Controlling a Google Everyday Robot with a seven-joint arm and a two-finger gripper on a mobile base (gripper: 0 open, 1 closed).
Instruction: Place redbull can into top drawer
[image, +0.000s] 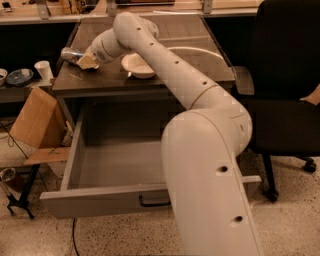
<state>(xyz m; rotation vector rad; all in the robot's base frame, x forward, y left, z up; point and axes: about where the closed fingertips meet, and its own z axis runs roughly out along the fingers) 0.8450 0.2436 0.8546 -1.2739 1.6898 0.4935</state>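
Note:
The redbull can (70, 54) lies on its side at the left edge of the dark tabletop (190, 55), slim and silver-grey. My gripper (87, 61) is at the can's right end, touching or just over it, with the white arm reaching in from the lower right. The top drawer (95, 201) is pulled wide open below the table, with nothing in the part of its inside that shows, its dark handle (154, 201) at the front centre. My arm's lower segment hides the drawer's right part.
A white bowl (137, 65) sits on the table just right of the gripper. A white paper cup (44, 70) and a dark dish (20, 76) stand on a low shelf at left. A cardboard box (34, 119) leans left of the drawer. A black office chair (285, 85) stands at right.

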